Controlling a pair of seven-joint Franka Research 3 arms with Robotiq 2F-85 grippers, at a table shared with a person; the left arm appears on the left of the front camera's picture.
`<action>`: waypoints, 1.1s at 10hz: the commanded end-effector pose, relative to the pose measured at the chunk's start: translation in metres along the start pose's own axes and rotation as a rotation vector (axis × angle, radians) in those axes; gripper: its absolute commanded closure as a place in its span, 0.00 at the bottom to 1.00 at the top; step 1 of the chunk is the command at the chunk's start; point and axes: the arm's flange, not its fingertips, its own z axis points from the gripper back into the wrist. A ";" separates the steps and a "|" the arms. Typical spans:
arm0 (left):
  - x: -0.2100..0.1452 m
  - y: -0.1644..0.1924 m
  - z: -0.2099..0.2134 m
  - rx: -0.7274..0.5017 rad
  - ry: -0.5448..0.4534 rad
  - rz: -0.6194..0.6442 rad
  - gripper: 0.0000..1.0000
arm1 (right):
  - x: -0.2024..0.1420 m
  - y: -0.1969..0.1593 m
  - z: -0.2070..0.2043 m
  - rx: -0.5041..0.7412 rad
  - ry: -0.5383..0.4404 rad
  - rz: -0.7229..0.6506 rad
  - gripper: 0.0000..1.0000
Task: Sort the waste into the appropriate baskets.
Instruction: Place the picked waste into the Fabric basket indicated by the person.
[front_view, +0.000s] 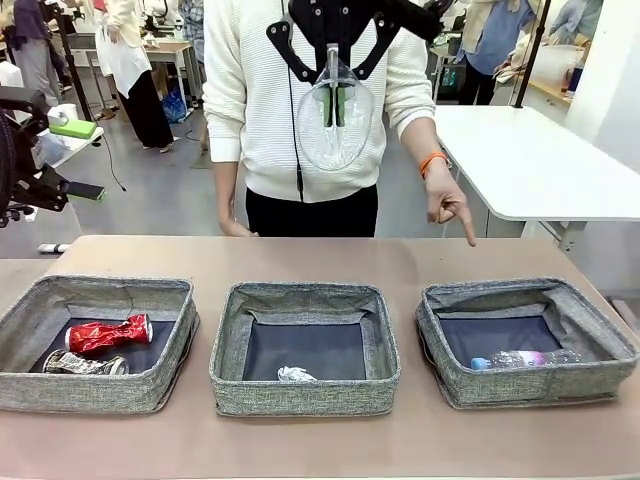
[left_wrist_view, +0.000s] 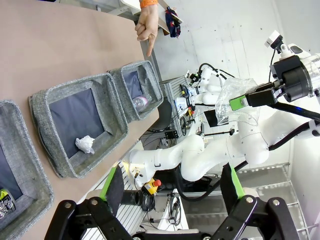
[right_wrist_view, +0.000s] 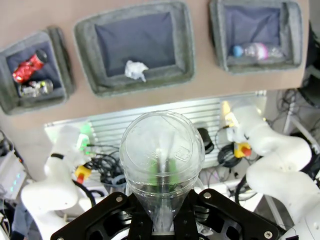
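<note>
My right hand (front_view: 335, 105) pinches the clear plastic cup (front_view: 334, 125) high up. Next — carry it toward four o'clock, over the basket (front_view: 528, 345) the person's finger (front_view: 468, 235) marks, beside the bottle (front_view: 525, 359).

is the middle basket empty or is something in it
Not empty. The middle basket holds one crumpled white paper wad lying on its dark lining near the front wall; nothing else shows inside.

- You see the right gripper (front_view: 336, 104) as a black forked frame with green pads on its fingers.
- Your left gripper (left_wrist_view: 172, 186) has black linkage fingers with round pivot bolts and bright green pads.
- The arms are glossy white, rounded segments, with black cables trailing.
- The person (front_view: 310, 100) wears a white ribbed knit sweater, dark trousers and an orange wristband (front_view: 432, 160).
</note>
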 end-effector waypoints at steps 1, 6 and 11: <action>0.000 -0.002 0.000 -0.023 -0.007 -0.020 0.00 | -0.002 -0.002 0.001 -0.005 -0.006 -0.017 0.93; 0.000 -0.002 0.000 -0.023 -0.007 -0.020 0.00 | 0.001 -0.004 -0.006 -0.026 0.009 0.057 0.93; 0.000 -0.002 0.000 -0.023 -0.007 -0.020 0.00 | 0.012 -0.167 -0.103 0.152 0.131 0.057 0.93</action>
